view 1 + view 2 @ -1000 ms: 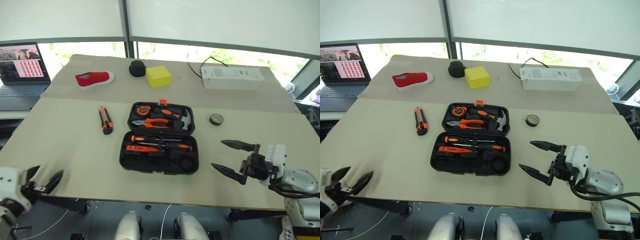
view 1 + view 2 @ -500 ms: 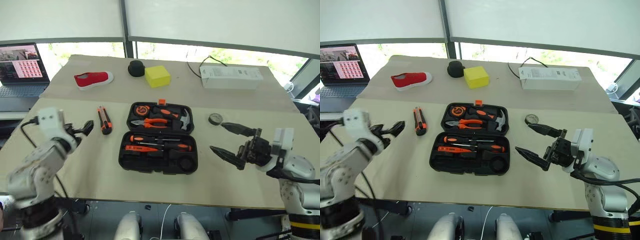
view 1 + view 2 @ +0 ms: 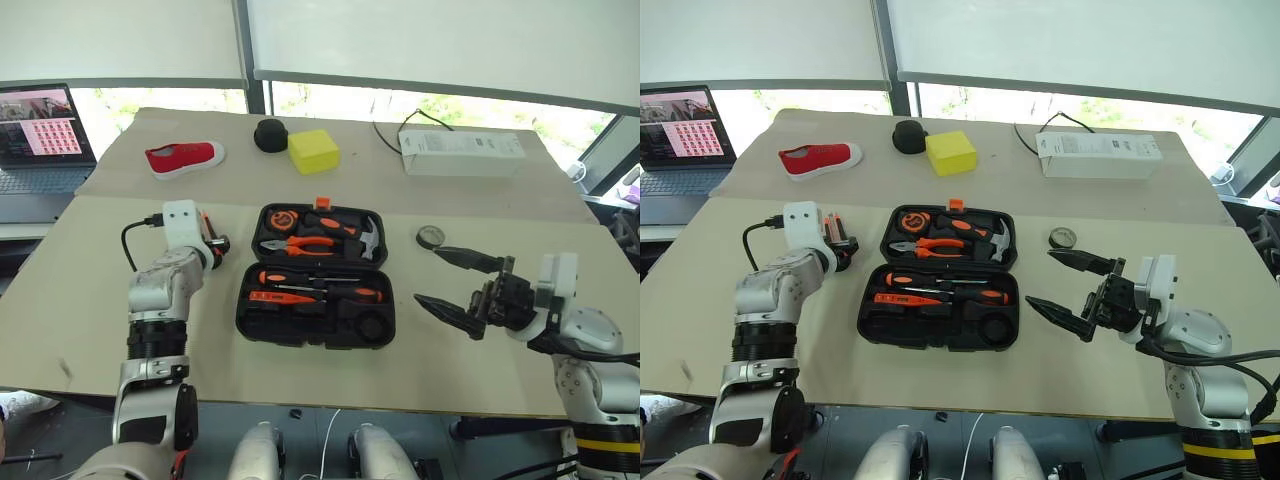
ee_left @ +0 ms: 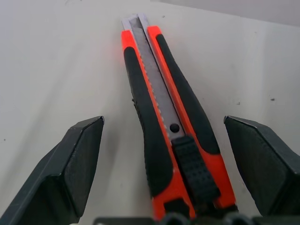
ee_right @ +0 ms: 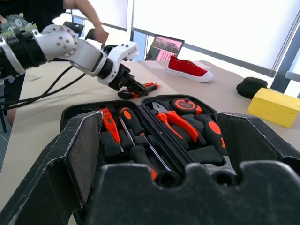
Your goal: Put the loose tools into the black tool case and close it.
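The black tool case point(image 3: 246, 318) lies open at the table's middle, with pliers, a hammer and a tape measure in its far half and two screwdrivers point(image 3: 322, 281) in its near half. An orange-black utility knife point(image 4: 173, 126) lies on the table left of the case. My left gripper point(image 3: 213, 246) is open over the knife's near end, one black finger point(image 4: 70, 168) on each side and neither touching it. A small dark tape roll point(image 3: 431, 236) sits right of the case. My right gripper point(image 3: 430, 275) hovers open and empty right of the case, on the near side of the roll.
At the back of the table are a red shoe point(image 3: 186, 155), a round black object point(image 3: 270, 134), a yellow block point(image 3: 315, 150) and a white box point(image 3: 461, 153) with a cable. A laptop point(image 3: 40, 135) stands far left. A person point(image 5: 89, 14) stands off to my left, near my left arm.
My left arm swung up from the table's near-left edge and forward to the utility knife. The right gripper rose a little and drifted toward the case, still open.
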Controlling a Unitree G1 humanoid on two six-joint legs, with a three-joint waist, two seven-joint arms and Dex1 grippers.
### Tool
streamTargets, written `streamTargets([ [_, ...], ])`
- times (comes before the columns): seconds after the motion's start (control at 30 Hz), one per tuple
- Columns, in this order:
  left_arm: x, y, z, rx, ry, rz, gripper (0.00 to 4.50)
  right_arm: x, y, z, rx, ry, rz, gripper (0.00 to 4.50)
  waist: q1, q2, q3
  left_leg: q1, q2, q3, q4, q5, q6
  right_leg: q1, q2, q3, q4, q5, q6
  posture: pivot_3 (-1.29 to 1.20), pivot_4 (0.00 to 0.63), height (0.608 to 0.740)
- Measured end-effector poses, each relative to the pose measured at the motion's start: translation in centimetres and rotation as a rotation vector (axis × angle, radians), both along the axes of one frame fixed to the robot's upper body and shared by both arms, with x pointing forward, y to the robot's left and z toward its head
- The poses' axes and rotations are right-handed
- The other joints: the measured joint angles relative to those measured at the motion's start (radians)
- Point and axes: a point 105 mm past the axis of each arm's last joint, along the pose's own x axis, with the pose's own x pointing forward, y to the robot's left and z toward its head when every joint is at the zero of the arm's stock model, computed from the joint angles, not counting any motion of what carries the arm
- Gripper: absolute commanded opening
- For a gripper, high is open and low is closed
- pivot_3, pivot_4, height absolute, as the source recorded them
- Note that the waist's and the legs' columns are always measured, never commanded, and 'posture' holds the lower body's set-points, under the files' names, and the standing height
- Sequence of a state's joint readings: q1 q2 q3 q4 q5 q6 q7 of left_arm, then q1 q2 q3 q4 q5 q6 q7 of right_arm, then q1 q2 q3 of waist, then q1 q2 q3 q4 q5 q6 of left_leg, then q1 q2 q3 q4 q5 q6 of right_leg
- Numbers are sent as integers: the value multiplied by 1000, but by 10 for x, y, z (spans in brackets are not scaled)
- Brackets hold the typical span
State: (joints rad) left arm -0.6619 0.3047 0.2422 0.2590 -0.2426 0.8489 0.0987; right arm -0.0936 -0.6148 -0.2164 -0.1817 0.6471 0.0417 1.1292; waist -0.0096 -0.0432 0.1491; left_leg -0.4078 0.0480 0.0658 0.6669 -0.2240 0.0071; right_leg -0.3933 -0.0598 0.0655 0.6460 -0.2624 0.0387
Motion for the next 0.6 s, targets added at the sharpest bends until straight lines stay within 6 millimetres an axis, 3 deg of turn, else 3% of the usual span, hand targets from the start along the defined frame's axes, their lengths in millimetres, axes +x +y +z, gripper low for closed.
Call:
streamTargets([
  [0.03, 1, -2, -1, -7, -2, 2, 4395, 0, 0, 0, 0, 0, 0, 4500, 0, 0, 0, 0, 0, 0, 0, 0, 0, 0, 0, 0, 0, 0, 0, 0, 150, 740],
  [0.17, 5, -5, -3, -14, -16, 5, 3544, 0, 0, -1, -3, 2, 3, 4500, 0, 0, 0, 1, 0, 0, 0, 0, 0, 0, 0, 0, 0, 0, 0, 0, 150, 740],
  [0.2, 6, -4, -3, -19, -20, 11, 3019, 0, 0, -1, -5, 2, 4, 4500, 2, 0, 0, 1, 0, 0, 0, 0, 0, 1, 0, 0, 0, 0, 0, 0, 150, 740],
  [0.33, 5, 0, -3, -31, -36, 4, 1745, 0, 1, -2, -7, 4, 7, 4500, 6, 0, 0, 1, 0, 0, 0, 0, 0, 1, 0, 0, 0, 0, 0, 0, 150, 740],
  [0.43, -1, 4, -4, -36, -86, -30, 1743, -1, 1, -3, -8, 8, 8, 4500, 5, 0, 0, 0, 0, 0, 0, 0, 0, 0, 0, 0, 0, 0, 0, 0, 150, 740],
  [0.5, -14, 9, 1, -56, -165, -146, 1743, -3, -1, -7, -10, 25, -2, 4500, -3, 0, 0, -1, 1, 1, -2, -1, -1, -2, 0, 0, 0, 0, 0, 0, 150, 740],
  [0.6, -34, 14, 26, -20, -296, -368, 1743, -6, -5, -13, -17, 49, -17, 4500, -6, 0, 0, -6, 2, 2, -3, 0, -2, -9, 0, 1, 2, 0, -1, 0, 150, 740],
])
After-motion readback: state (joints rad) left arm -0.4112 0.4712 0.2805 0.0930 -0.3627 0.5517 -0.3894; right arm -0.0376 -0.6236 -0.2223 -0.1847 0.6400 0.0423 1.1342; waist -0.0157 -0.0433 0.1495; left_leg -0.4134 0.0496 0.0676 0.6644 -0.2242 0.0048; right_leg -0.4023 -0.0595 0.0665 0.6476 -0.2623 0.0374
